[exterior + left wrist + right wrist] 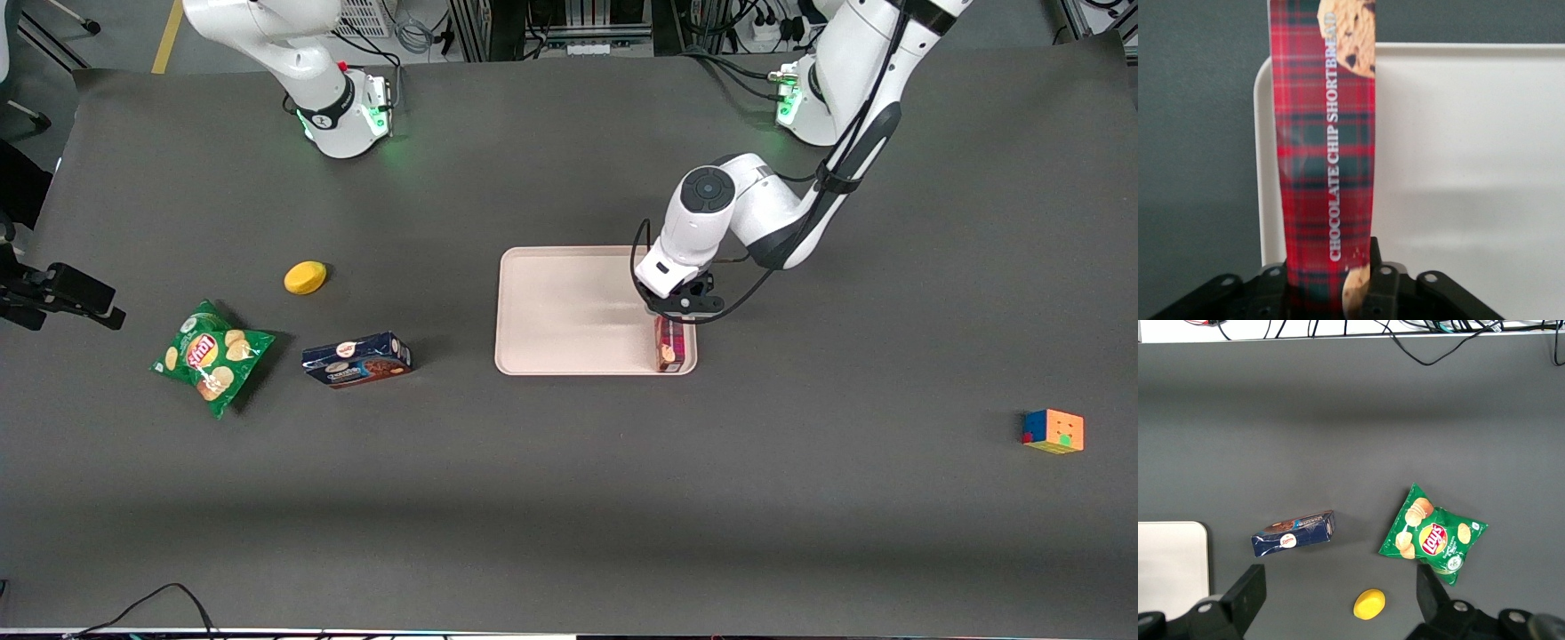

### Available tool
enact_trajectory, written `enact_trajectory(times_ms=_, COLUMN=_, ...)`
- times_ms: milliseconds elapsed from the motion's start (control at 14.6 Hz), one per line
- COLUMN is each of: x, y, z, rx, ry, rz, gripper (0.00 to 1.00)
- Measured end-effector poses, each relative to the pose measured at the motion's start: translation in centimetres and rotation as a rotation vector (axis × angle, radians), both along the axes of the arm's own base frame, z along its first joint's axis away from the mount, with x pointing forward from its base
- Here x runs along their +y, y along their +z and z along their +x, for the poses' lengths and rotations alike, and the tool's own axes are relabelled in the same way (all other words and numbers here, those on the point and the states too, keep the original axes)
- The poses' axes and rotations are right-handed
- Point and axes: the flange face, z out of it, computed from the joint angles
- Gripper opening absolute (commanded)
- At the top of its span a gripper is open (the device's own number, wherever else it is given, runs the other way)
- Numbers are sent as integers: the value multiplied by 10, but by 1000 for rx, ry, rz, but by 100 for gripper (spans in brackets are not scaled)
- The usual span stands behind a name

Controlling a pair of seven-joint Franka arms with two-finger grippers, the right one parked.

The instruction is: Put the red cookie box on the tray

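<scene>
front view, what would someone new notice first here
The eye goes first to the red cookie box, its tartan pattern bright against the pale pink tray; it sits at the tray's edge toward the working arm's end, with the gripper shut on it from above. Next come the green chip bag, the yellow object and the dark blue cookie box toward the parked arm's end, and the colourful cube alone toward the working arm's end.

- Left arm (765,213): glossy white shells, dark grey joint bands, round grey cap on wrist.
- Black cables run down its links, looping by the wrist.
- Gripper (673,322): black, matte, with round screws on its body (1405,297).
- Base (805,102): white, glowing green light, small red button.
</scene>
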Motion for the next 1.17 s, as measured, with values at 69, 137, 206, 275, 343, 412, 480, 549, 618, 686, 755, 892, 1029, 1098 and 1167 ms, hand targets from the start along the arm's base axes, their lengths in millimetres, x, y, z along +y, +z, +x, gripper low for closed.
enact_trajectory(times_ms=69, x=2, y=1, z=3, rx=-4, ry=4, rz=1, gripper=100)
enact_trajectory(times_ms=137, x=3, y=2, z=6, rx=-8, ry=9, rz=0, gripper=100)
enact_trajectory(times_ms=206, x=4, y=3, z=9, rx=-12, ry=12, rz=-1, gripper=100)
enact_trajectory(times_ms=275, x=4, y=4, z=10, rx=-15, ry=13, rz=-2, gripper=100)
enact_trajectory(times_ms=343, x=3, y=6, z=12, rx=-20, ry=14, rz=-4, gripper=100)
enact_trajectory(times_ms=412, x=2, y=9, z=15, rx=-28, ry=17, rz=-9, gripper=100)
enact_trajectory(times_ms=480, x=0, y=16, z=21, rx=-41, ry=20, rz=-16, gripper=100)
enact_trajectory(times_ms=549, x=-1, y=24, z=28, rx=-52, ry=25, rz=-13, gripper=100)
enact_trajectory(times_ms=618, x=-3, y=36, z=36, rx=-57, ry=31, rz=8, gripper=100)
enact_trajectory(times_ms=686, x=-5, y=51, z=44, rx=-59, ry=38, rz=39, gripper=100)
enact_trajectory(times_ms=755, x=-10, y=69, z=51, rx=-61, ry=42, rz=68, gripper=100)
enact_trajectory(times_ms=892, x=-19, y=109, z=61, rx=-71, ry=38, rz=115, gripper=100)
enact_trajectory(times_ms=1029, x=-15, y=153, z=71, rx=-53, ry=-7, rz=140, gripper=100)
enact_trajectory(times_ms=1098, x=-6, y=175, z=77, rx=-30, ry=-45, rz=149, gripper=100)
enact_trajectory(times_ms=1167, x=10, y=198, z=85, rx=-12, ry=-87, rz=164, gripper=100)
